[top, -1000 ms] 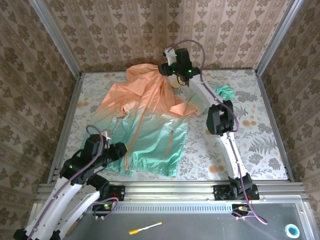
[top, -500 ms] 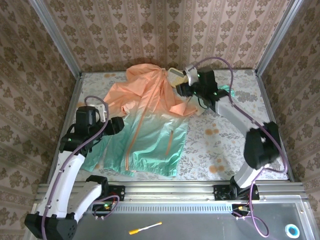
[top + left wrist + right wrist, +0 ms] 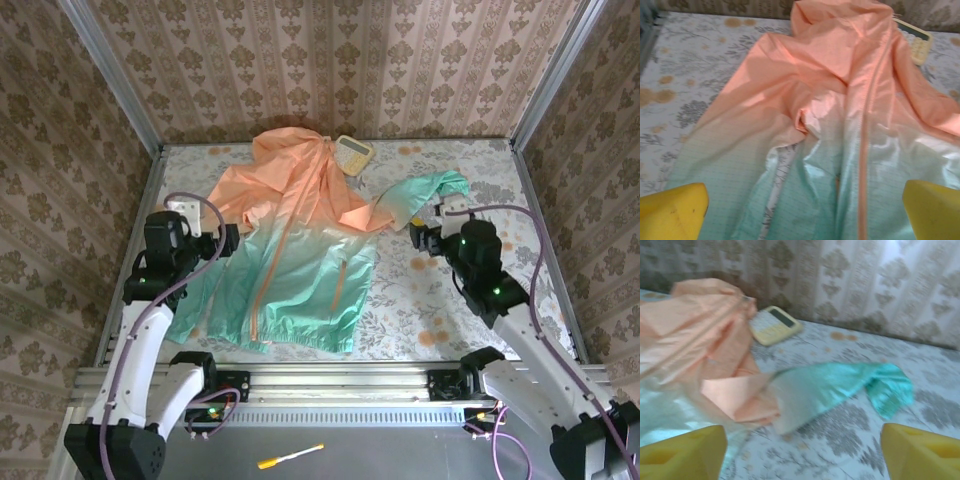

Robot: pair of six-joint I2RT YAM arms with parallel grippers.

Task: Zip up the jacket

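The jacket (image 3: 290,250) lies spread out flat on the table (image 3: 440,300), which has a cloth with leaves and flowers on it. The jacket is thin and shiny, with lots of little wrinkles. It is peach-orange at the top and mint-green at the bottom. A long orange zipper (image 3: 864,150) runs down its front like a straight stripe. Its hood (image 3: 285,145) points to the far wall. One sleeve (image 3: 885,385) sticks out to the right, crumpled at the green end. A small yellow calculator (image 3: 353,152) sits just beside the hood. The left gripper (image 3: 228,240) hangs over the jacket's left side, its yellow fingers (image 3: 672,210) spread wide and holding nothing. The right gripper (image 3: 420,238) is near the sleeve, also spread wide with nothing in it.
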